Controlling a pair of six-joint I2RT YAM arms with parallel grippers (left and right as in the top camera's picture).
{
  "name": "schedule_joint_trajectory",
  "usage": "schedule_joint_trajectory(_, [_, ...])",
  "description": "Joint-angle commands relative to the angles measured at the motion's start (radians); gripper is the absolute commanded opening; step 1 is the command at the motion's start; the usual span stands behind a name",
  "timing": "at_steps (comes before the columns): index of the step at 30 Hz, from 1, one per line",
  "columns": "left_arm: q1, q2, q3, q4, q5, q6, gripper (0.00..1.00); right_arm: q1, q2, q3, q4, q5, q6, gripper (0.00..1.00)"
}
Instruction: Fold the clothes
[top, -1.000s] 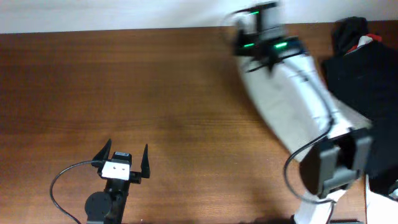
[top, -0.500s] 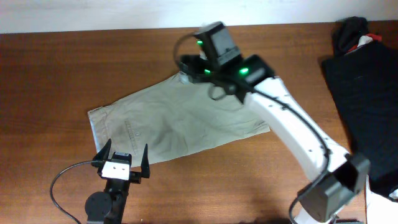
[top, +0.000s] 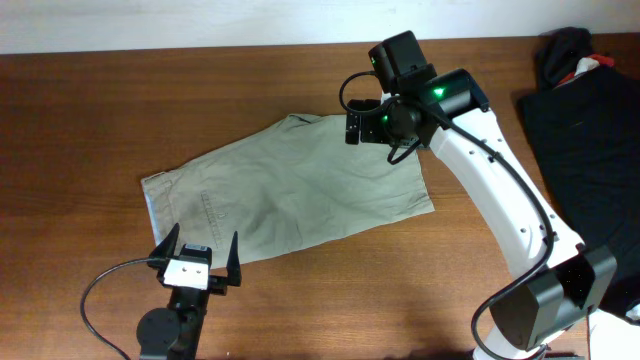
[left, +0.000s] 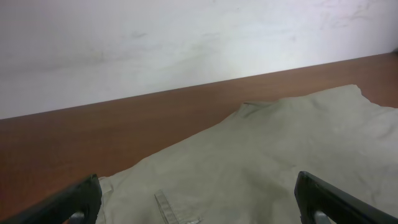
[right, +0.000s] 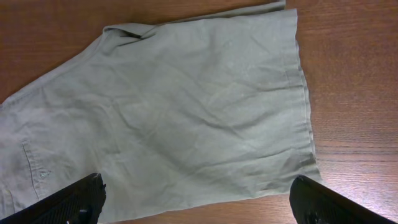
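Note:
The clothes, a light khaki pair of shorts (top: 290, 195), lie spread flat and slantwise across the middle of the table. My right gripper (top: 368, 128) hovers open over their far right corner. In the right wrist view the shorts (right: 186, 106) fill the frame below the empty open gripper (right: 202, 208), hem edge to the right. My left gripper (top: 197, 252) stands open at the shorts' near left edge. In the left wrist view the cloth (left: 280, 149) stretches ahead of the open gripper (left: 199, 211), with a pocket seam between the fingers.
A black garment (top: 585, 150) lies at the table's right end, with a red and white item (top: 592, 64) at its far corner. The white wall (left: 186, 43) runs along the table's back edge. Bare wood (top: 120, 110) surrounds the shorts.
A second ago no shorts lay on the table and the right gripper was at the table's back, just right of the middle, holding the shorts. The shorts now lie spread out. The right arm swung left over them, then back slightly.

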Motion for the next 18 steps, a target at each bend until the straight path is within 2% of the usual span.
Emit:
schedule_joint_trajectory(1, [-0.005, -0.005, -0.007, 0.001, -0.002, 0.012, 0.99, -0.006, 0.003, 0.003, 0.009, 0.010, 0.000, 0.99])
schedule_joint_trajectory(12, [-0.005, -0.005, -0.007, 0.001, -0.002, 0.012, 0.99, -0.006, 0.015, 0.003, 0.095, 0.063, -0.002, 0.99])
schedule_joint_trajectory(18, [-0.005, -0.005, -0.007, 0.001, -0.002, 0.012, 0.99, -0.055, 0.117, 0.003, 0.225, 0.189, -0.181, 0.99])
